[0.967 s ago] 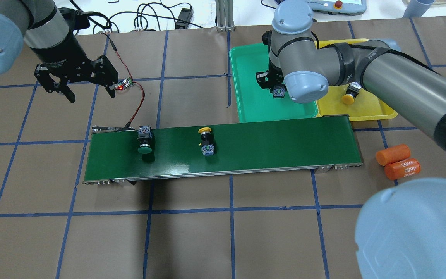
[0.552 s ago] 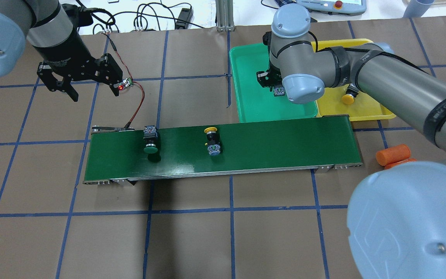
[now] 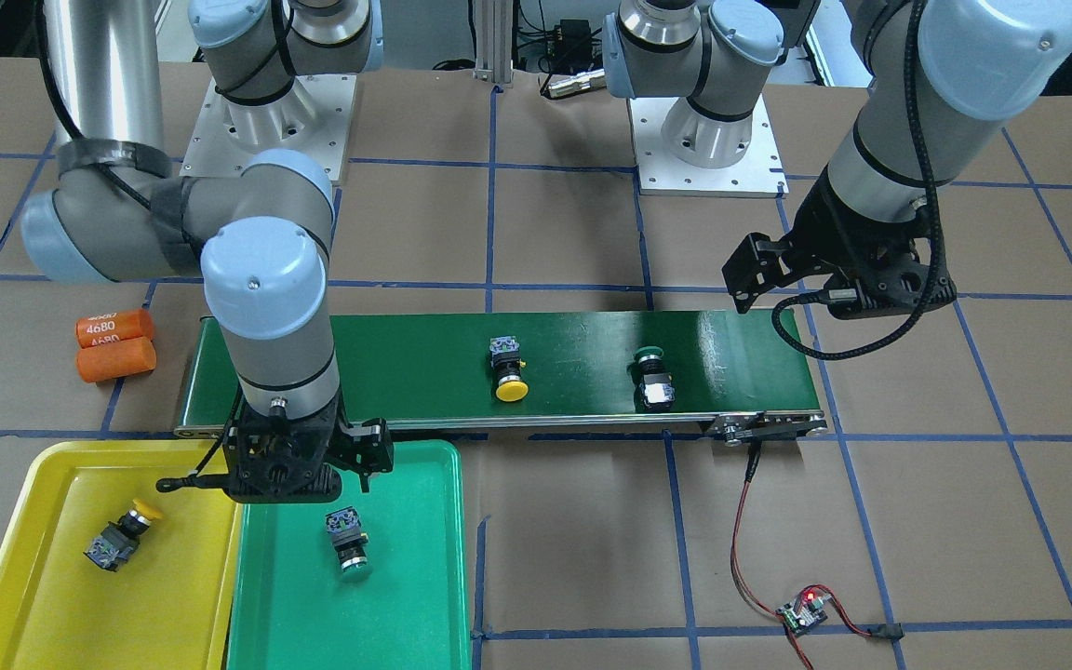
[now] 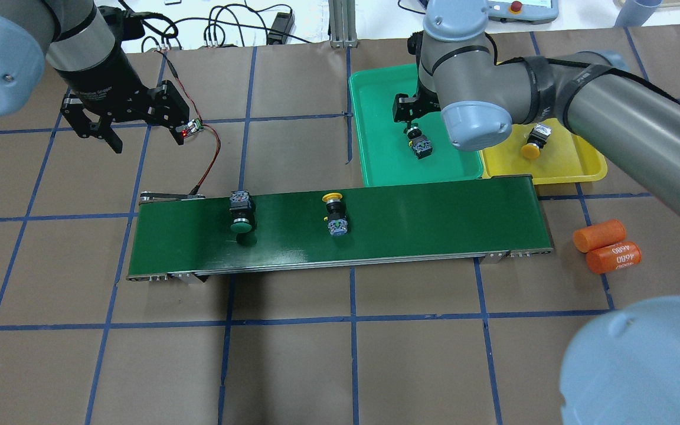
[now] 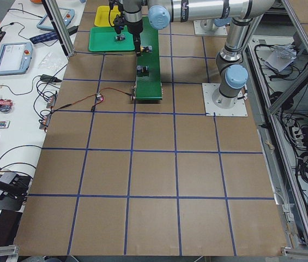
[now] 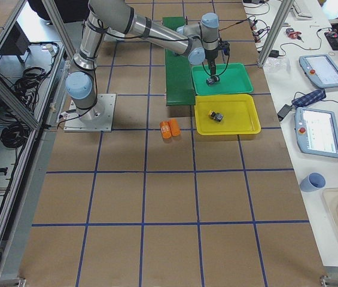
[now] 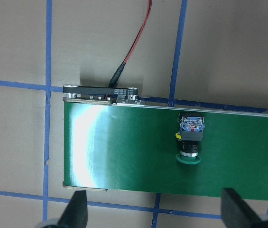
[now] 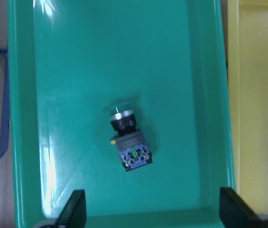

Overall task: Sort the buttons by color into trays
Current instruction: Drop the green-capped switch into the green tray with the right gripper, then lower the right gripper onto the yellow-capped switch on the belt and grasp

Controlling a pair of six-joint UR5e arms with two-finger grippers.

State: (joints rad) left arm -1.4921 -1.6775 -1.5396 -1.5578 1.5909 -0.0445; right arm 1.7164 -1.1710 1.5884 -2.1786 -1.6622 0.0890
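A green button (image 4: pixel 419 143) lies on its side in the green tray (image 4: pixel 375 118); it also shows in the right wrist view (image 8: pixel 126 140). My right gripper (image 8: pixel 152 213) hangs open and empty above it (image 3: pixel 303 465). A yellow button (image 4: pixel 533 143) lies in the yellow tray (image 4: pixel 564 165). On the dark-green conveyor belt (image 4: pixel 434 218) lie a second green button (image 4: pixel 241 213) and a second yellow button (image 4: pixel 334 212). My left gripper (image 4: pixel 142 133) is open and empty, high over the belt's left part; its wrist view shows the green button (image 7: pixel 190 142) on the belt.
Two orange cylinders (image 4: pixel 605 245) lie on the table off the belt's right end. A small circuit board with a red light (image 4: pixel 189 128) and its red-black wire lie on the table behind the belt's left end. Cables and control pendants line the table's far edge.
The right gripper has let go of the green button in the green tray and risen clear of it. Both buttons on the belt have moved right. The left gripper has shifted slightly right.
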